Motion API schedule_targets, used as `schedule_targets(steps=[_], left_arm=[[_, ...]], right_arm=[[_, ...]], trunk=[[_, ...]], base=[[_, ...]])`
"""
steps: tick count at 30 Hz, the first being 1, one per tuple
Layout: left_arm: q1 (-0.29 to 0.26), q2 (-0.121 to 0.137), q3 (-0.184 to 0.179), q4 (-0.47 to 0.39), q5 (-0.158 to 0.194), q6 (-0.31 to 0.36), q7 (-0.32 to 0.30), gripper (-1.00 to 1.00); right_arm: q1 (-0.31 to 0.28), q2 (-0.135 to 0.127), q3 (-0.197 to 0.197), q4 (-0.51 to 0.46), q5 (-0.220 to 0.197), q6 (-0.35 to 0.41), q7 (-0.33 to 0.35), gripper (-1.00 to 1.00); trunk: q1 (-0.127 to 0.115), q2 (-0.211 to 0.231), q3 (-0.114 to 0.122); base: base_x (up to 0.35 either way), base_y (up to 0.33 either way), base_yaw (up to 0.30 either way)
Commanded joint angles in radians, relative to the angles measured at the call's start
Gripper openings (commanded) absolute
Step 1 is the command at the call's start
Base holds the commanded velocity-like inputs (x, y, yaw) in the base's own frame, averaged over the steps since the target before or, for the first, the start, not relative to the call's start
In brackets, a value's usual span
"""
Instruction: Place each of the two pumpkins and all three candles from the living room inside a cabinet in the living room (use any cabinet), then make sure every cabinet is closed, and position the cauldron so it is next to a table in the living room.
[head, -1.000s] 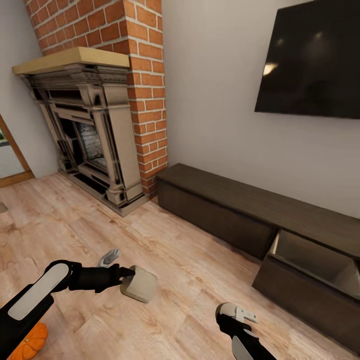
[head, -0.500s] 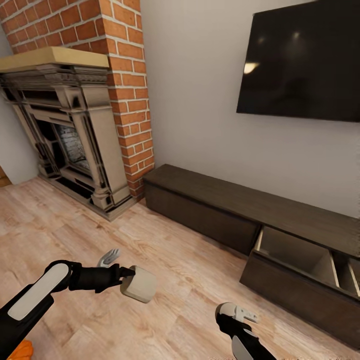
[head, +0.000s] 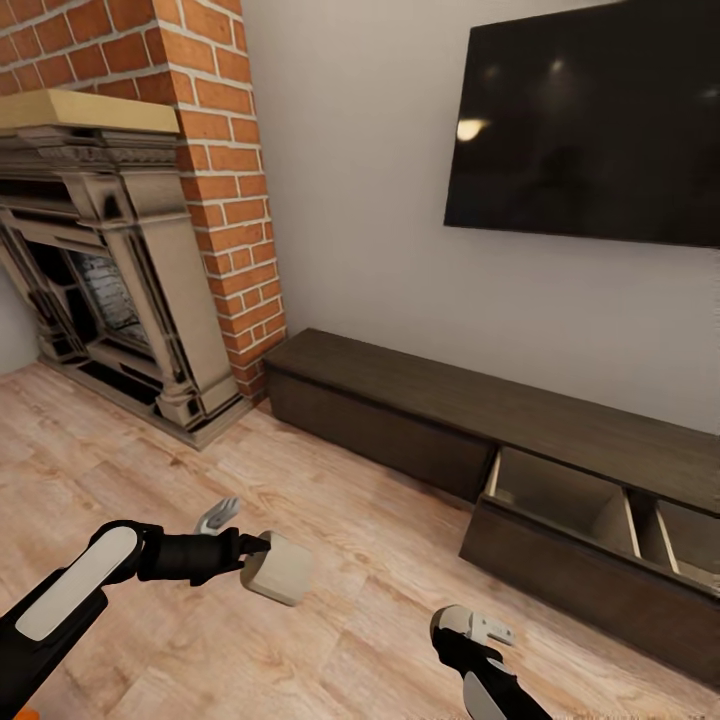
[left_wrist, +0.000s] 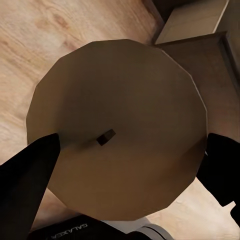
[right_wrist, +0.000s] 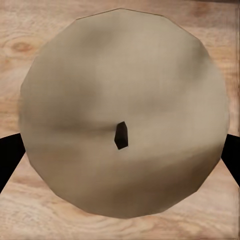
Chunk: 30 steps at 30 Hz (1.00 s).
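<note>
My left gripper (head: 258, 560) hangs over the wooden floor, shut on a cream candle (head: 280, 570). In the left wrist view the candle's round top (left_wrist: 120, 100) with its dark wick sits between the black fingers (left_wrist: 30, 175). My right gripper (head: 478, 630) is low at the picture's bottom edge, and the right wrist view has a second candle (right_wrist: 120, 90) clamped between its fingers (right_wrist: 7, 157). The long dark-brown cabinet (head: 400, 400) runs along the wall ahead, with one drawer (head: 570, 510) at its right pulled open. A sliver of orange (head: 15, 716) shows under my left arm. The cauldron is out of view.
A brick chimney (head: 215, 190) with a carved fireplace (head: 110, 290) stands at the left. A black television (head: 590, 120) hangs on the white wall above the cabinet. Bare wooden floor (head: 380, 560) lies between me and the cabinet.
The camera has swung to the right, so fireplace and cabinet sit further left in the picture and more of the open drawer shows. Both arms hold the same pose.
</note>
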<state>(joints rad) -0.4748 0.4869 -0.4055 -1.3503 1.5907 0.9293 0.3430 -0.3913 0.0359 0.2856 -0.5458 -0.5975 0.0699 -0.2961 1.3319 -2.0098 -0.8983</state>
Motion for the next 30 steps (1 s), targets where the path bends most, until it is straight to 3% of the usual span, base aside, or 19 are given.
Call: schedule_targets(steps=[1, 30], left_arm=[[-0.001, 0.001, -0.001, -0.001, 0.011, 0.0, 0.01, -1.0], [-0.001, 0.001, -0.002, 0.0, 0.009, -0.001, 0.011, -1.0]], right_arm=[[0.0, -0.001, 0.006, -0.002, -0.006, 0.004, -0.008, -1.0], [-0.001, -0.001, 0.006, -0.002, -0.005, 0.002, -0.008, -1.0]], trunk=[[-0.004, 0.007, 0.001], [-0.115, 0.21, 0.052]], base=[[0.0, 0.0, -0.161], [0.0, 0.0, -0.161]])
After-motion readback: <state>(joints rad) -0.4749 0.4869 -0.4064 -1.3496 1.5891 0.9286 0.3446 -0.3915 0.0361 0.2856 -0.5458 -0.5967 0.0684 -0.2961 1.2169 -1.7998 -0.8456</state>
